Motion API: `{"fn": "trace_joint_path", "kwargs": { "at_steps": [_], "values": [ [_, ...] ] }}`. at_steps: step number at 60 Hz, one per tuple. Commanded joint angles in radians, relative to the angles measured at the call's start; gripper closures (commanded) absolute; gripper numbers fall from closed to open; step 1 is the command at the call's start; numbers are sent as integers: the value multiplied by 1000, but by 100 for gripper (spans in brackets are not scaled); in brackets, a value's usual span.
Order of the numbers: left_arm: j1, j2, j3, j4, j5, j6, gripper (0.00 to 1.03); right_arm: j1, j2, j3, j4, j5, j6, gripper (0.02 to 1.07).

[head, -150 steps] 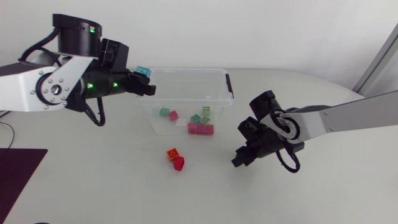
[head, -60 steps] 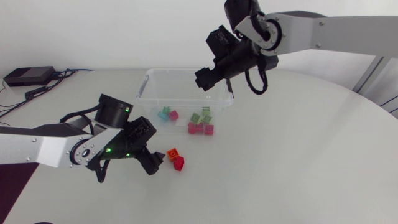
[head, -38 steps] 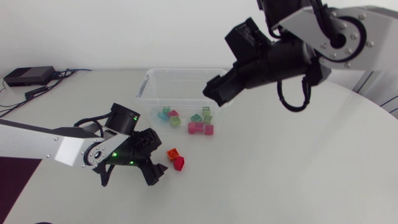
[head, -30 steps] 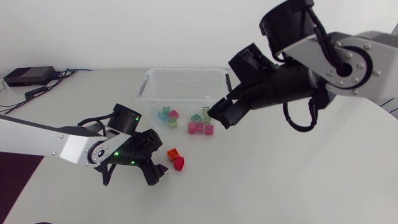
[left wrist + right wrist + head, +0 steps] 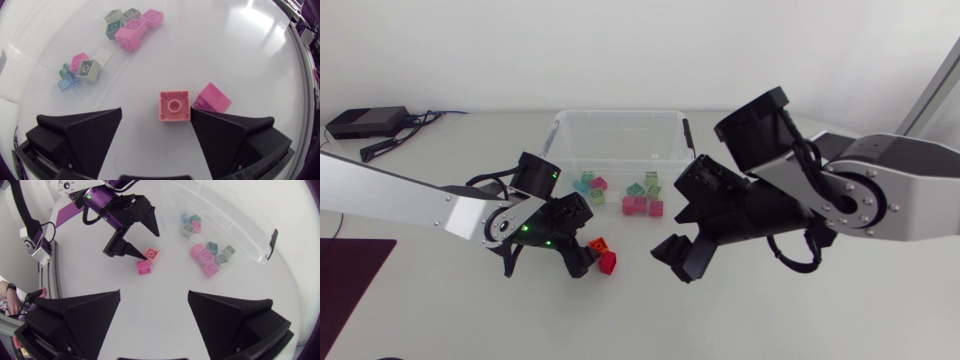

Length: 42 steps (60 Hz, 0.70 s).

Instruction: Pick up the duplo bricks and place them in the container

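Clear plastic container (image 5: 620, 113) open-topped, pink, green and teal bricks (image 5: 642, 205) scattered inside it, orange brick (image 5: 597, 245) lying underside up on the table outside the container, red-pink brick (image 5: 609, 263) tilted just beside it, farther from the container.

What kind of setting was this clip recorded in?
Probably a robotics lab bench rather than a home: a left arm and a right arm reach over a plain white table that holds toy bricks and a clear container.

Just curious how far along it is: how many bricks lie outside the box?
2: an orange brick inside the open left end effector, a pink brick just beside it.
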Motion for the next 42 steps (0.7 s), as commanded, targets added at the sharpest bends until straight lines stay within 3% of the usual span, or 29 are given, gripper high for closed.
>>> {"fn": "trace_joint_path", "kwargs": {
  "at_steps": [1, 15, 19, 31, 42],
  "values": [
    [-15, 38, 28, 4, 13, 16, 15, 17, 30, -30, 19, -9, -29, 9],
    [-33, 75, 19, 33, 48, 47, 56, 27, 104, -24, 30, -17, -59, 9],
    [-30, 78, 20, 45, 73, 49, 76, 30, 116, -19, 30, -17, -66, 9],
    [-22, 53, -3, 50, 82, 46, 77, 30, 184, 11, 33, -23, -89, 10],
    [60, -140, -72, 24, 89, 38, 78, 75, 265, 96, 18, -23, -89, 10]
  ]
}}
